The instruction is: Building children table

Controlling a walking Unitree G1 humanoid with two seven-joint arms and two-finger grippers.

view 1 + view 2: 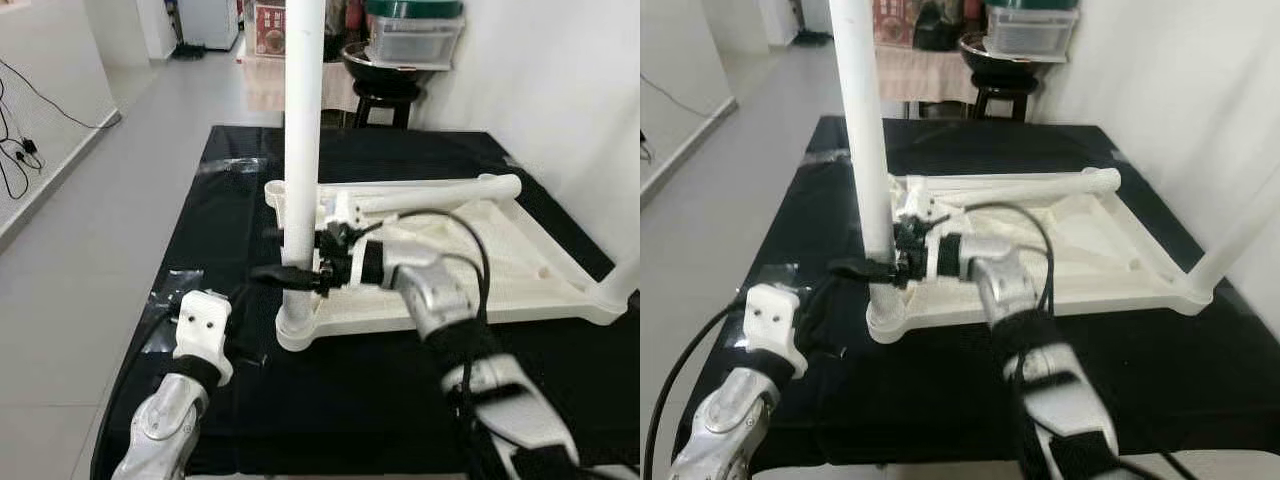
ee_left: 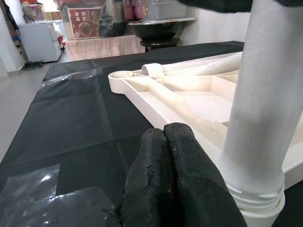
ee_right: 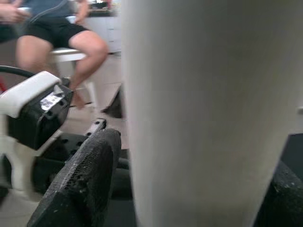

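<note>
A white plastic table top (image 1: 500, 270) lies upside down on a black cloth. One white leg (image 1: 302, 150) stands upright in its near left corner socket. My right gripper (image 1: 283, 262) is open around this leg just above the socket, one black finger (image 3: 85, 179) on each side of it. A second leg (image 1: 440, 193) lies flat across the far side of the top. A third leg (image 1: 622, 282) rises from the right corner. My left gripper (image 2: 164, 135) is low over the cloth beside the upright leg's base, its fingers shut on nothing.
The black cloth (image 1: 350, 410) covers the table around the top, with clear plastic wrap (image 2: 28, 189) at its left edge. A black stool with a bowl and a plastic box (image 1: 405, 50) stands behind. A white wall runs along the right. Cables (image 1: 20, 150) lie far left. A seated person (image 3: 61, 33) is nearby.
</note>
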